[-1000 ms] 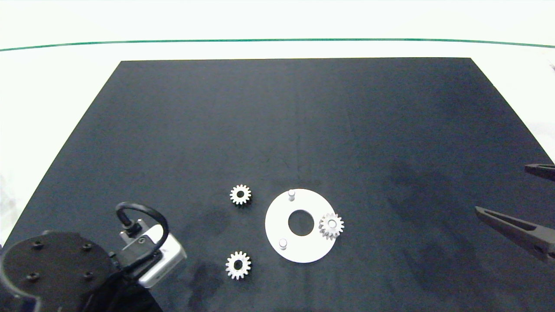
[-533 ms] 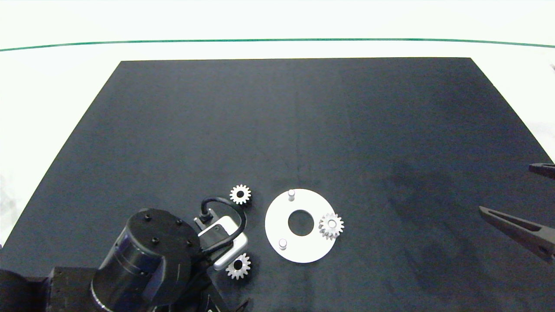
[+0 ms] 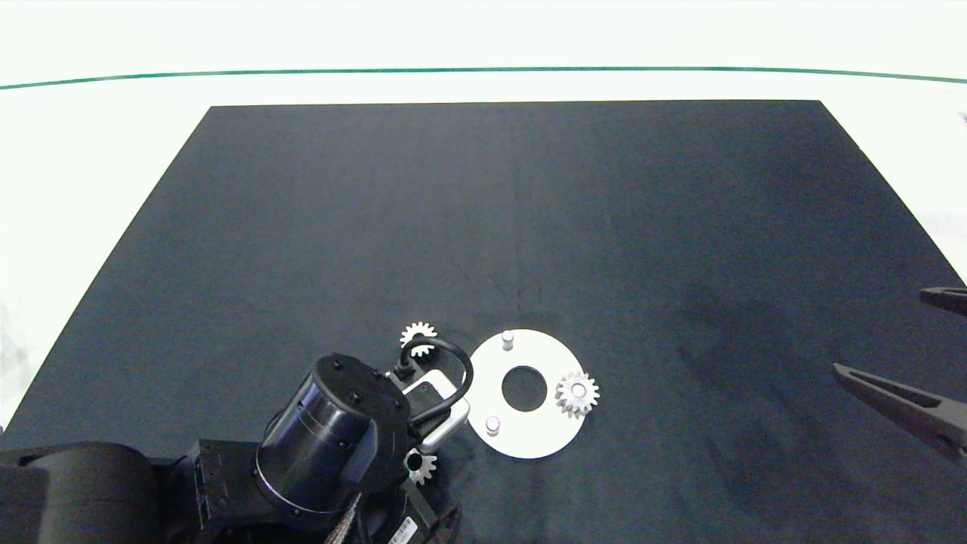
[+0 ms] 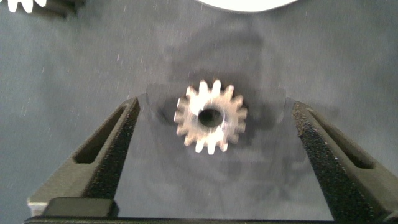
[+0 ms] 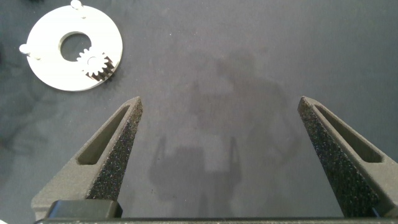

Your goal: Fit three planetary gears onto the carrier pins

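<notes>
The white disc (image 3: 529,440) lies near the mat's front middle, with two bare carrier pins (image 3: 508,338) (image 3: 492,425) standing on it. One planetary gear (image 3: 578,393) sits on the disc's right pin, also seen as the mounted gear (image 5: 98,65). A second gear (image 3: 418,331) lies left of the disc, half hidden by a cable. The third gear (image 4: 210,116) lies flat on the mat between the fingers of my left gripper (image 4: 214,106), which is open around it without touching. In the head view this gear (image 3: 423,466) peeks from under the left wrist. My right gripper (image 5: 219,102) hangs open and empty at the right.
A black mat (image 3: 514,211) covers a white table; the left arm (image 3: 332,434) fills its near-left corner. The disc's rim (image 4: 249,4) is just beyond the left gripper. My right gripper's fingers (image 3: 891,394) reach in at the right edge.
My left arm swung right from the near-left corner and came down over the near gear, now bracketing it. The right arm, disc and gears stayed put.
</notes>
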